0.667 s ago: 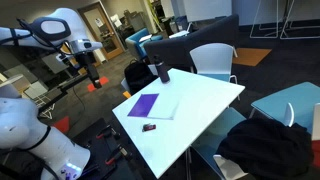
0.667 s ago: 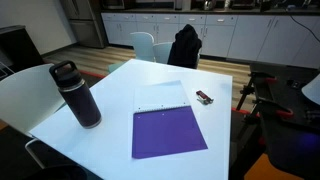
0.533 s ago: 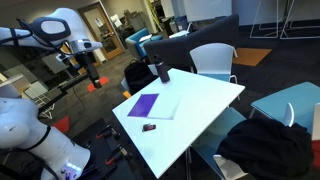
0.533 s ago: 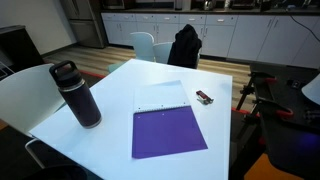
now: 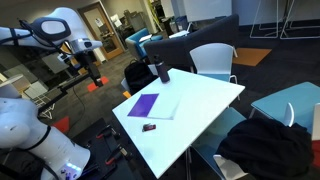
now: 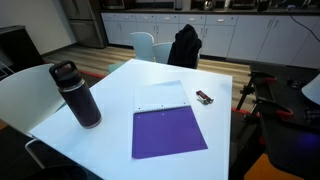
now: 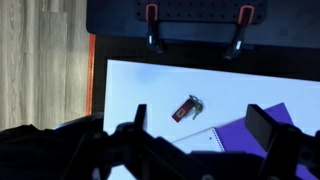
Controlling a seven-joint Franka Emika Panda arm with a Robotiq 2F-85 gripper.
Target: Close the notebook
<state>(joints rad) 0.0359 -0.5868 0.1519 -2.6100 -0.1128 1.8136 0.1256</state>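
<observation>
Gripper (image 7: 200, 120) is wide open, nothing btwn the fingers (image 7: 264, 122). Seen thru the gap, well apart from them, a small dark thing w/ a red tip (image 7: 187, 106) lies on the white table (image 7: 130, 80). Just beside it is the notebook (image 7: 235, 135), open & flat, purple cover partly behind one finger. Farther off, a dark bottle (image 6: 78, 95) stands upright.

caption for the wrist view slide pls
Gripper, jaws wide, facing a white table with an open purple notebook and small red-tipped object
</observation>
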